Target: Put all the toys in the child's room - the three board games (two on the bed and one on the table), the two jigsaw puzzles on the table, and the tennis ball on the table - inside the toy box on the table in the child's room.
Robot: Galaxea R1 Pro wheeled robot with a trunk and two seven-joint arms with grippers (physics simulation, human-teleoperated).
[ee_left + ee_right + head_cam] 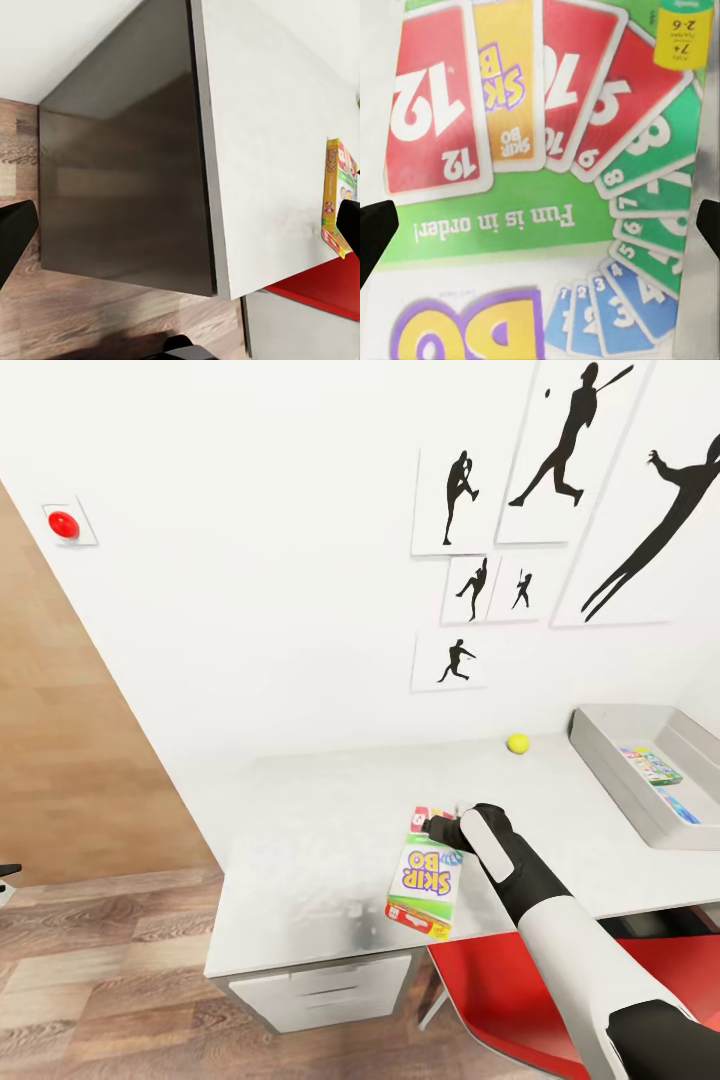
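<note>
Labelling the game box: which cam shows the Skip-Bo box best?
Head view: the whole Skip-Bo box lies on the table, the right end effector at its far end. Right wrist shows cover print only, close up. Left wrist catches a sliver at the frame edge.

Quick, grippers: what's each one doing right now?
Left gripper: open, holding nothing.
Right gripper: fingers wide apart over the Skip-Bo board game on the table, not gripping it.

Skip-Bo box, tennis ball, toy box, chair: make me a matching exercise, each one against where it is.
1. Skip-Bo box
2. tennis ball
3. toy box
4. red chair

A. tucked under the table's front edge
B. at the right gripper
C. on the table near the wall
D. at the table's right end, games inside

Pairs: 1-B, 2-C, 3-D, 4-A
</note>
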